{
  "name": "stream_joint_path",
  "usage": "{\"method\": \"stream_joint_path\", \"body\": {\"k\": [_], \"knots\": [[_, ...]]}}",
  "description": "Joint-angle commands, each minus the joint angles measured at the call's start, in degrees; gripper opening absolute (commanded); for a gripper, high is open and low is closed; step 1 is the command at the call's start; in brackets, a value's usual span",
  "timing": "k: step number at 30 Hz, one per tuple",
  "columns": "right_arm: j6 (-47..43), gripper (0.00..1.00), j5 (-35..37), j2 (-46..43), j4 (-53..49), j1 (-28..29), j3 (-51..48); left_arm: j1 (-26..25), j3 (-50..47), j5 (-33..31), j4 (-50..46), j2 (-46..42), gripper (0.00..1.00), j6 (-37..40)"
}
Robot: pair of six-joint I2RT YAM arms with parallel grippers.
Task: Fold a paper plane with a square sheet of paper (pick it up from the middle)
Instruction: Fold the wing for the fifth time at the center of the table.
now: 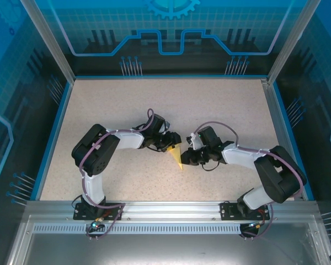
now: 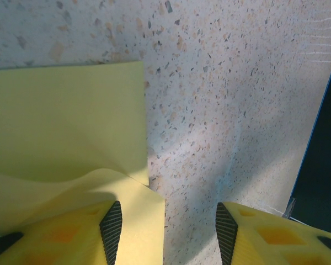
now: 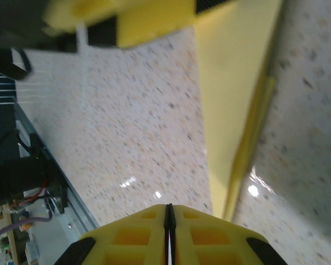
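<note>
A yellow paper sheet, folded into a narrow pointed wedge, is lying near the middle of the speckled bench, its tip pointing toward the near edge. Two arms are reaching in on either side of it.

The left end effector is being held over the wedge's far, wide end. In the left wrist view its fingers are being held spread apart, one above the layered paper and the other above bare bench.

The right end effector is being held just right of the tip. In the right wrist view its fingers are being pressed together, with the wedge lying just beside them.
</note>
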Motion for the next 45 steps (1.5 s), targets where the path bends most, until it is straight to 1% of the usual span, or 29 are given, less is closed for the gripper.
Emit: {"method": "stream_joint_path", "body": {"k": [1, 5, 9, 12, 19, 26, 33, 40, 45], "knots": [[4.05, 0.11, 2.82, 3.25, 4.76, 1.90, 2.22, 0.54, 1.08, -0.48, -1.90, 1.62, 0.52, 0.64], [7.66, 0.12, 5.60, 6.58, 9.77, 2.15, 1.35, 0.56, 1.21, -0.48, -1.90, 1.67, 0.52, 0.47], [9.89, 0.12, 5.09, 9.73, 13.60, 2.11, 0.91, 0.54, 1.21, -0.38, -1.99, 1.60, 0.52, 0.45], [8.57, 0.13, 6.95, 10.91, 9.90, 1.97, 1.24, 0.50, 1.13, -0.43, -1.84, 1.50, 0.52, 0.46], [4.00, 0.07, 8.40, 14.18, 0.74, 1.19, 0.19, 0.61, 1.86, -1.02, -2.96, 0.79, 0.52, 2.43], [3.23, 0.05, 8.13, 14.75, 0.36, 0.32, -1.89, 1.02, 2.71, -1.48, -3.47, 0.65, 0.53, 4.55], [1.87, 0.04, 7.66, 13.77, -1.05, -0.72, -2.43, 3.08, 2.61, -2.24, -2.61, 0.87, 0.53, 6.54], [0.94, 0.03, 6.90, 13.48, -1.34, -1.35, -2.95, 5.15, 3.22, -2.29, -1.16, 3.11, 0.53, 9.16], [0.37, 0.03, 6.41, 13.80, -1.52, -1.45, -3.23, 6.45, 4.23, -3.21, -1.99, 3.77, 0.53, 10.61]]}}
